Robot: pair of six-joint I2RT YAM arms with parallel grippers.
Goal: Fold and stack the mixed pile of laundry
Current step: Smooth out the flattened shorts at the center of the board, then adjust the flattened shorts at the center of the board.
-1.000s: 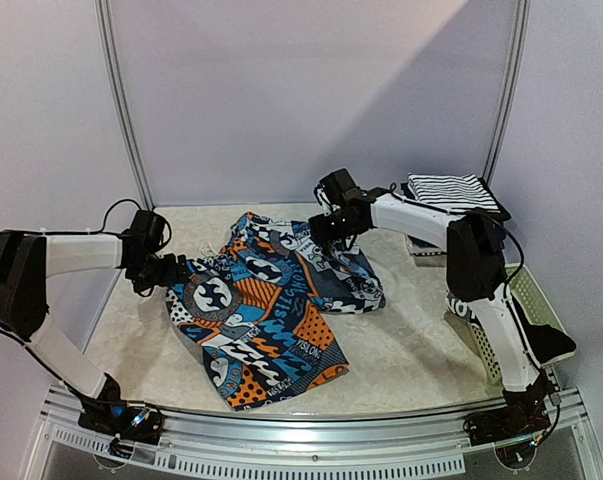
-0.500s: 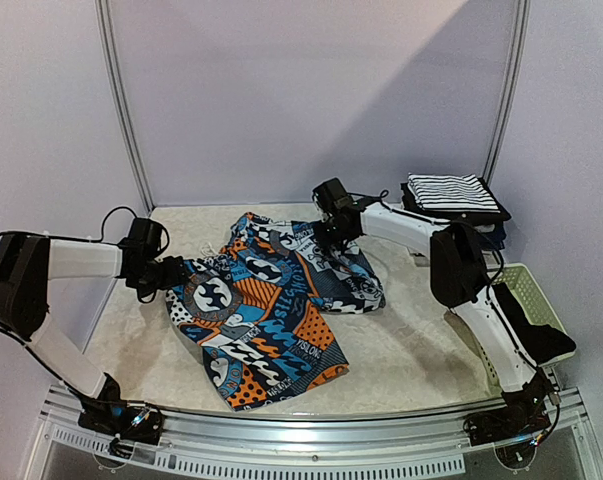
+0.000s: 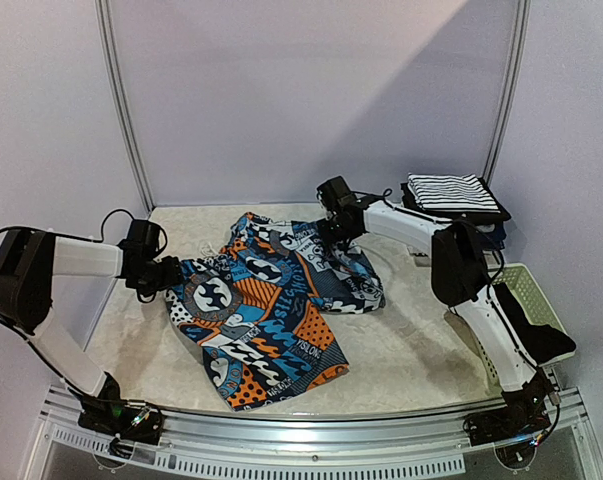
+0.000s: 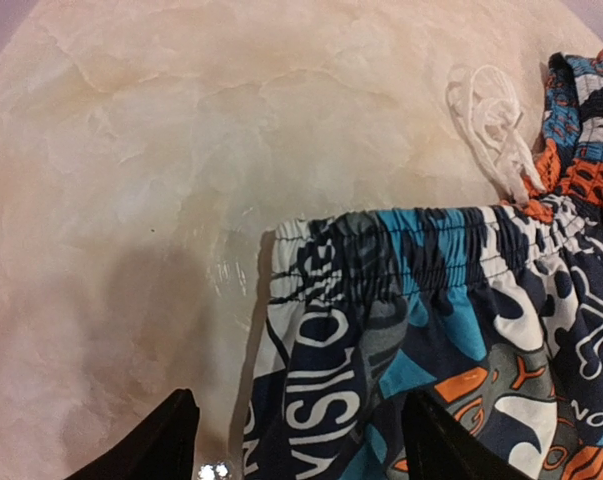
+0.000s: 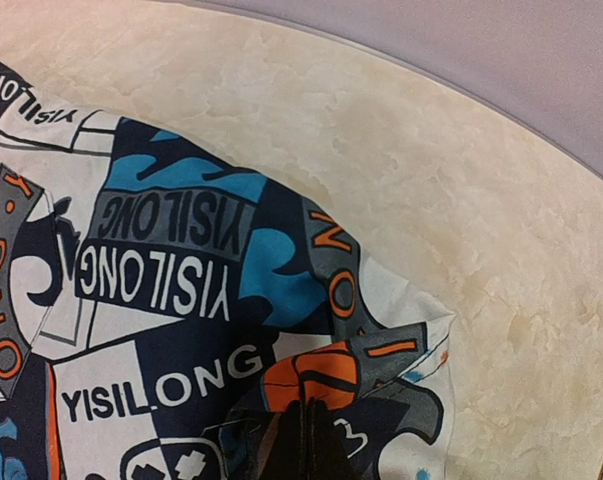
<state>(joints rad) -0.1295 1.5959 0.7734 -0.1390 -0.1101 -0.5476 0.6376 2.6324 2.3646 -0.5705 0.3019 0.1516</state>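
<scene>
Right tool point(image 5: 301, 445) clenched on far edge of printed shorts point(image 5: 181, 300), left tool point(image 4: 296, 450) released (jaws astride waistband point(image 4: 421, 250) corner), table point(image 4: 131, 200) beyond

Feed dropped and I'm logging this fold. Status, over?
Left gripper open astride waistband corner of printed shorts. Right gripper shut on their far edge. Striped garment folded at far right, nothing blocking.

On the right wrist feed I read "YISILONG" several times across the printed shorts point(image 5: 161, 330), once upside down on a grey patch. On the left wrist feed I make out only "ISILO" in white letters below the waistband.
</scene>
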